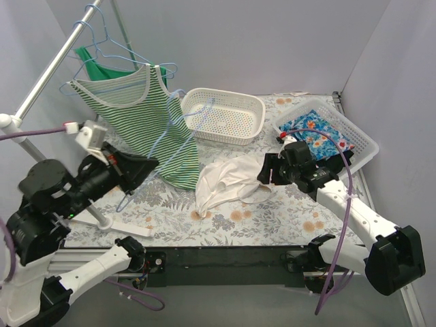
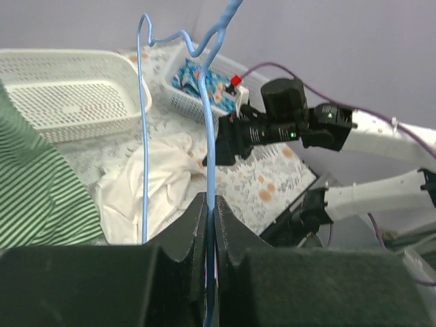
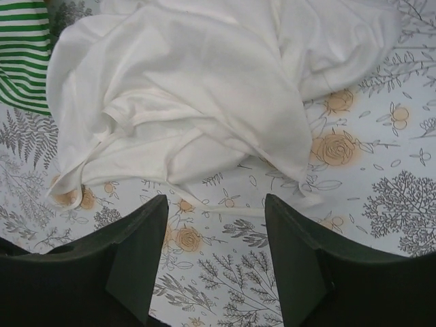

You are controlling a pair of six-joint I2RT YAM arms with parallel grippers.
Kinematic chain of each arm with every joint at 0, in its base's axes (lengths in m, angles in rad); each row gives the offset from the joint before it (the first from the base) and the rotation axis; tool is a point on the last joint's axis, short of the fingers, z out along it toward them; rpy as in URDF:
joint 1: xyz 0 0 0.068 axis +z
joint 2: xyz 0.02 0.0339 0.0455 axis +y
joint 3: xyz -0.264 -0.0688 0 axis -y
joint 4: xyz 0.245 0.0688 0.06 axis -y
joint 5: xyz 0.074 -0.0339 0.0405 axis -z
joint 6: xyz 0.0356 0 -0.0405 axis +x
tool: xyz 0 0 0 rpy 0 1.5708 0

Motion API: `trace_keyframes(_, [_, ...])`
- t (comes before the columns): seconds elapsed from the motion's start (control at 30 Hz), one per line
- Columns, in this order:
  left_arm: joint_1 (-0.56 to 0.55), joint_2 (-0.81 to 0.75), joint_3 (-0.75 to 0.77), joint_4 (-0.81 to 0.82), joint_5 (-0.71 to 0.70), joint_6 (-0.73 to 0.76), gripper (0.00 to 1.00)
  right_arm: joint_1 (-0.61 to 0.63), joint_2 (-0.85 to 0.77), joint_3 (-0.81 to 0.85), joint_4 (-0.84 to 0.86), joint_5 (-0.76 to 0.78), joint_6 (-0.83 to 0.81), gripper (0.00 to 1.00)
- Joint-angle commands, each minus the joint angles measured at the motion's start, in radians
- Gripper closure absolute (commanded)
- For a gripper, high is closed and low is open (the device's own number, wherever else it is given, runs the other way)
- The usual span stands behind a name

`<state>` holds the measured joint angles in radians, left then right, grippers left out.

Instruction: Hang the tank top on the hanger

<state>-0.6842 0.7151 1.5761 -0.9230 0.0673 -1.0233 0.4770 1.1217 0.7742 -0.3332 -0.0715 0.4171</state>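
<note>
The white tank top point(image 1: 228, 180) lies crumpled on the flower-printed table, just right of the middle. My left gripper point(image 1: 152, 165) is shut on the thin wire of a light-blue hanger point(image 1: 178, 126) and holds it tilted above the table, left of the tank top. In the left wrist view the jaws point(image 2: 210, 201) pinch the hanger wire point(image 2: 208, 116), with the tank top point(image 2: 153, 184) beyond. My right gripper point(image 1: 263, 174) is open and empty, low at the tank top's right edge. In the right wrist view it point(image 3: 214, 228) stands over a thin strap of the cloth point(image 3: 204, 88).
A green-and-white striped tank top point(image 1: 146, 116) and a solid green top point(image 1: 102, 68) hang from the slanted rail point(image 1: 48, 75) at the left. An empty white basket point(image 1: 225, 116) stands behind. A second basket point(image 1: 361, 139) holds blue floral cloth.
</note>
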Motion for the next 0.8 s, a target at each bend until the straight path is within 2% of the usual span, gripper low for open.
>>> trace_keyframes(0.0, [-0.008,0.101,-0.106,0.074,0.231,0.026,1.0,-0.003,-0.062,-0.079,0.017,0.099,0.057,0.34])
trace_keyframes(0.13, [-0.008,0.148,-0.198,0.136,0.405,0.025,1.0,-0.003,-0.137,-0.174,0.016,0.15,0.121,0.38])
trace_keyframes(0.37, [-0.008,0.227,-0.289,0.125,0.537,0.066,1.0,-0.005,-0.218,-0.305,0.092,0.191,0.239,0.41])
trace_keyframes(0.57, [-0.008,0.267,-0.355,0.142,0.577,0.086,1.0,-0.005,-0.174,-0.387,0.232,0.176,0.33,0.46])
trace_keyframes(0.77, [-0.008,0.297,-0.406,0.197,0.537,0.086,1.0,-0.011,-0.142,-0.449,0.381,0.223,0.405,0.48])
